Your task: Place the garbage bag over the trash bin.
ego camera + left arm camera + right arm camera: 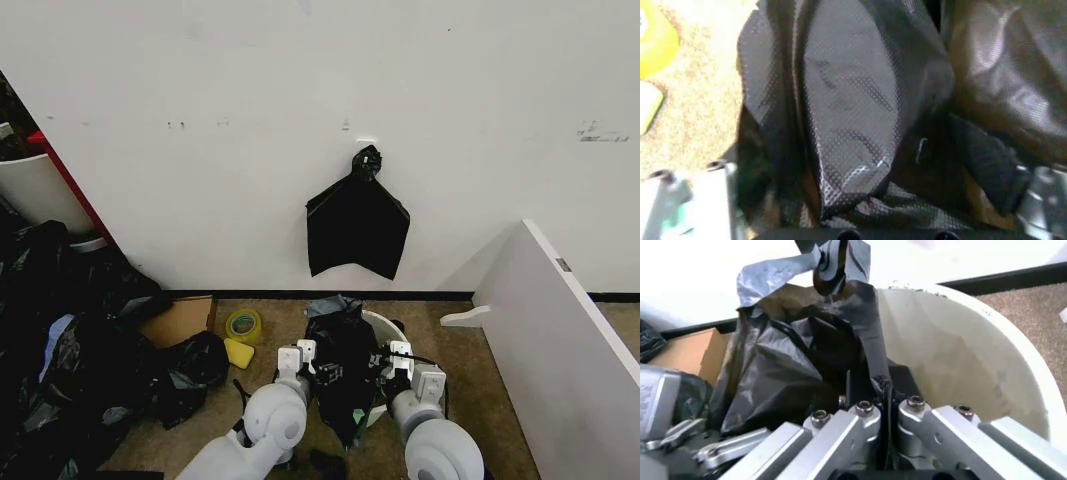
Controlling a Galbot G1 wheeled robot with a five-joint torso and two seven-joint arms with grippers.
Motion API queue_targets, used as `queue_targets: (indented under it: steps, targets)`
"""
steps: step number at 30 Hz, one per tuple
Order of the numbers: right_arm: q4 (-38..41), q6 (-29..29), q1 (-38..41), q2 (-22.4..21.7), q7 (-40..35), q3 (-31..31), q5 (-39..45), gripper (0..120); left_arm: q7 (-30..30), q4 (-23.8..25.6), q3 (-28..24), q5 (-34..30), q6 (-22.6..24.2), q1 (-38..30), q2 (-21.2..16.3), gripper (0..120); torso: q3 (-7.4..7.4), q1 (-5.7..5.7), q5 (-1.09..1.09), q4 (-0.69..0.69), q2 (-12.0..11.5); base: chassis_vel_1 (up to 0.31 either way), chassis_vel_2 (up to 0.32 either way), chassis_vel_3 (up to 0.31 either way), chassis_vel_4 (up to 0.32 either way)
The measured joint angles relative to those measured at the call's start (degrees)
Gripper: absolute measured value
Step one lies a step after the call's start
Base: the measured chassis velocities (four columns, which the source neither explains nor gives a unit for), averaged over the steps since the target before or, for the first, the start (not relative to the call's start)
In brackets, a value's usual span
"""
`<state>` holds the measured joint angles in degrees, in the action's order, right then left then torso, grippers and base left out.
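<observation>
Garbage bag (343,372) drapes over trash bin (383,325) on the floor, between both grippers. Right gripper (881,390) is pinched tight on a bag fold at the rim; left gripper (309,362) is wide open. Film looks light, limp, slippery; best grabbed at its edge. Right wrist view shows bare bin interior.

No legible text or labels

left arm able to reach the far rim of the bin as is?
Probably not cleanly. The garbage bag hangs bunched between the left gripper and the trash bin, covering that side; the right gripper already pinches it.
</observation>
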<state>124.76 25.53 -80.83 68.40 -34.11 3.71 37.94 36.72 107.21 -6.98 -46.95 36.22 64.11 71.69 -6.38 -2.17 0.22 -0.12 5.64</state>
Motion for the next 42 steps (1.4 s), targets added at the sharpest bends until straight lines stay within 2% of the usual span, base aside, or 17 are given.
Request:
queue_targets:
  steps: [5,9,11,13,17,18,22,26,29,31,35,42]
  targets:
    - [-0.11,-0.21,0.05,-0.04,0.26,-0.04,-0.53,0,-0.49,-1.22,0.54,0.64,0.44,0.14,0.3,65,0.0,0.0,-0.01,0.0,0.0,0.0,0.0,0.0,0.0]
    - [-0.86,-1.61,-0.13,-0.12,0.99,-0.07,-2.46,0,0.23,-0.48,1.49,-0.59,1.62,0.64,-0.25,49,-0.01,0.0,-0.02,-0.01,0.0,0.0,0.0,0.0,0.0]
    - [-1.0,-2.0,-0.13,-0.13,1.13,-0.07,-2.88,0,0.31,-0.29,1.83,-0.89,1.66,0.78,-0.4,46,-0.01,0.0,-0.02,0.0,0.0,0.0,0.0,0.0,0.0]
    - [-1.4,-3.16,-0.14,-0.19,1.61,-0.01,-4.08,0,0.36,0.3,2.9,-1.94,1.66,1.13,-0.67,35,-0.01,0.0,-0.02,0.0,0.0,0.0,0.0,0.0,0.0]
    - [-2.3,-7.54,-0.4,-0.12,3.64,0.13,-7.22,0,0.37,1.57,5.18,-4.62,1.65,1.91,-1.28,19,-0.02,-0.01,-0.04,-0.02,-0.02,0.0,0.0,0.0,0.0]
    - [-2.3,-7.54,-0.4,-0.12,3.64,0.13,-7.22,0,0.37,1.57,5.18,-4.62,1.65,1.91,-1.28,19,-0.02,-0.01,-0.04,-0.02,-0.02,0.0,0.0,0.0,0.0]
    - [-2.67,-14.43,-1.19,0.26,6.45,0.23,-9.1,0,-0.91,3.33,8.0,-5.27,0.34,2.82,-2.31,3,-0.02,-0.01,-0.03,-0.01,-0.02,0.0,0.0,0.0,0.0]
    - [-2.8,-19.1,-1.39,0.41,9.29,1.08,-8.85,0,-2.2,5.53,10.49,-5.25,0.13,3.69,-3.35,1,-0.02,-0.01,-0.04,-0.01,-0.02,0.0,0.0,0.0,0.0]
    - [-4.14,-24.23,0.07,1.08,12.51,3.7,-7.79,0,-4.36,8.82,12.43,-3.69,0.05,5.11,-5.82,1,-0.02,-0.01,-0.02,0.0,-0.02,0.0,0.0,0.0,0.0]
    - [-4.37,-24.49,0.42,1.16,12.64,4.28,-7.32,0,-5.09,9.49,12.68,-3.25,0.08,5.59,-6.46,1,-0.02,-0.01,-0.02,0.0,-0.02,0.0,0.0,0.0,0.0]
    - [-5.35,-23.13,1.5,1.29,11.44,6.97,-1.78,0,-11.2,14.38,13.85,-2.54,2.53,8.94,-9.6,1,-0.01,-0.01,-0.02,0.0,-0.02,0.0,0.0,0.0,0.0]
    - [-7.87,-21.77,0.92,1.26,10.31,10.4,4.67,0,-18.1,20.38,16.02,-3.59,6.13,11.61,-11.64,1,-0.01,-0.01,-0.02,0.01,-0.02,0.0,0.0,0.0,0.0]
